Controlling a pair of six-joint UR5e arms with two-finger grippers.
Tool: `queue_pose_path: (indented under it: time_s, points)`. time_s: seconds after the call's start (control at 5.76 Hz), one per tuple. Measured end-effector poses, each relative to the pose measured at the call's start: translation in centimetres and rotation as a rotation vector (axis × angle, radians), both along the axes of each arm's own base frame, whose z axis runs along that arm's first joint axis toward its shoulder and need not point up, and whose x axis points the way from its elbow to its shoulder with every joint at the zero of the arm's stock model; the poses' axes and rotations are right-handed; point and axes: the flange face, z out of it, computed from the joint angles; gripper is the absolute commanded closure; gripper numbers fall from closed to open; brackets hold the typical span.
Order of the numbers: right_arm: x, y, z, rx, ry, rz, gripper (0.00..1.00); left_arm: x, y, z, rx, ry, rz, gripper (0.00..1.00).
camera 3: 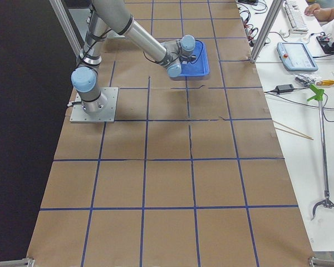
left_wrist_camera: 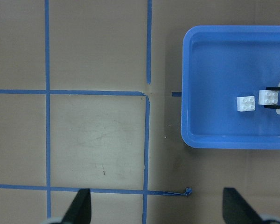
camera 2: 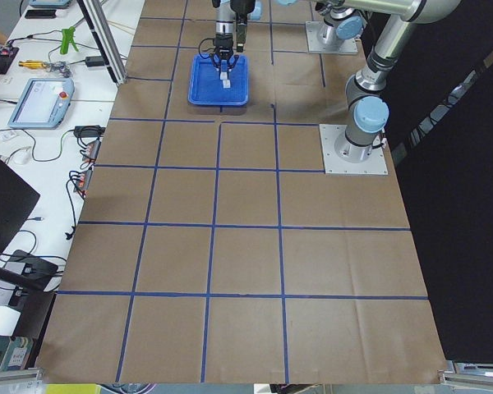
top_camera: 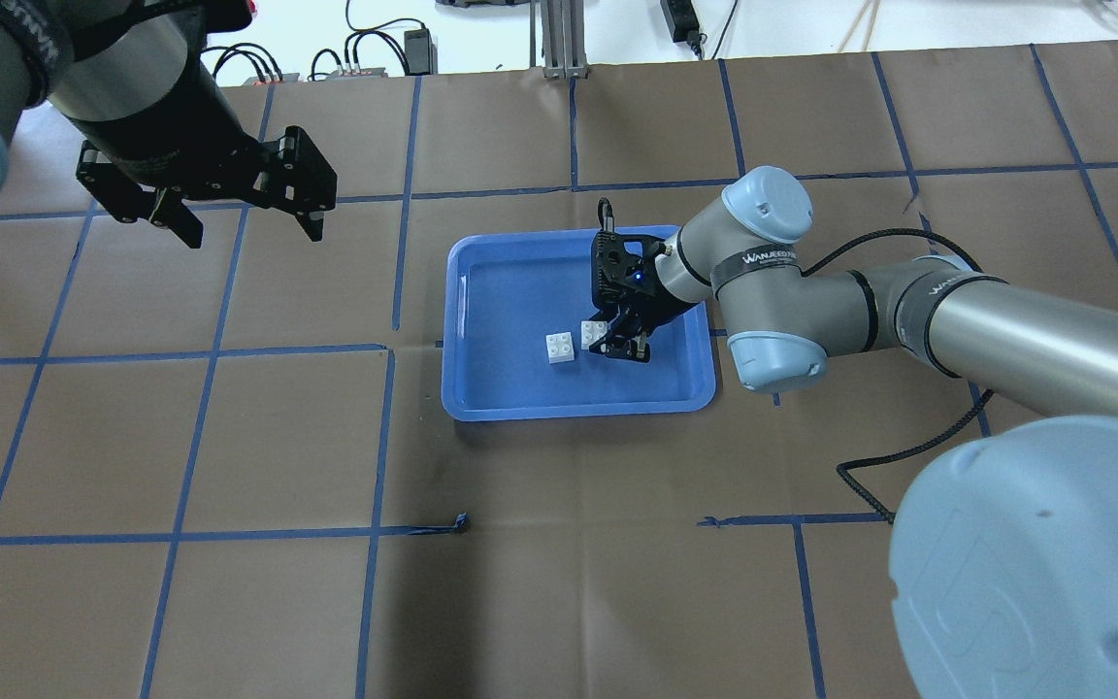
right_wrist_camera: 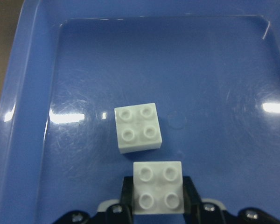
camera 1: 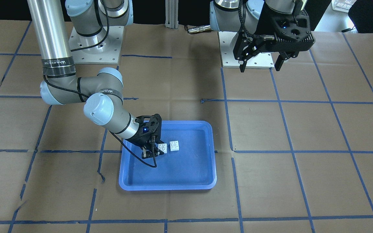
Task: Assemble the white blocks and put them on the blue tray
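Observation:
Two white blocks lie inside the blue tray (camera 1: pixel 167 187). My right gripper (camera 1: pixel 155 150) is low in the tray and shut on one white block (camera 1: pixel 162 148); the right wrist view shows its fingers (right_wrist_camera: pixel 189 189) pressed against both sides of that block (right_wrist_camera: pixel 157 186). The other white block (camera 1: pixel 174 146) sits loose on the tray floor just beside it, studs up, also in the right wrist view (right_wrist_camera: pixel 137 127) and overhead (top_camera: pixel 561 347). My left gripper (top_camera: pixel 253 233) is open and empty, raised above the table far from the tray (top_camera: pixel 578 410).
The table is covered in brown paper with blue tape lines (top_camera: pixel 394 262). The arm bases stand on metal plates (camera 1: pixel 96 45) at the robot's side. Benches with tools and screens show beyond the table in the side views.

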Motion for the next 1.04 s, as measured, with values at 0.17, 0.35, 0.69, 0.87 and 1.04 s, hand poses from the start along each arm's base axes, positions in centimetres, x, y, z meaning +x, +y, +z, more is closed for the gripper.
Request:
queue_pose_path:
  time_s: [0.17, 0.35, 0.69, 0.87, 1.04]
  points:
    - [0.14, 0.26, -0.17, 0.005, 0.001, 0.002, 0.68, 0.14, -0.11, -0.07, 0.001, 0.021, -0.002, 0.01]
    - [0.37, 0.69, -0.42, 0.011, 0.002, 0.007, 0.68, 0.25, -0.24, -0.3, 0.007, 0.056, -0.002, 0.01]
    - [0.67, 0.99, -0.47, 0.008, -0.005, 0.009, 0.68, 0.48, -0.31, -0.41, 0.012, 0.076, -0.004, 0.01]
    - [0.75, 0.97, -0.37, 0.006, -0.009, -0.002, 0.68, 0.46, -0.26, -0.38, 0.011, 0.076, -0.005, 0.01]
    - [0.78, 0.92, -0.27, 0.005, -0.011, -0.015, 0.68, 0.43, -0.25, -0.36, 0.011, 0.074, -0.006, 0.01]
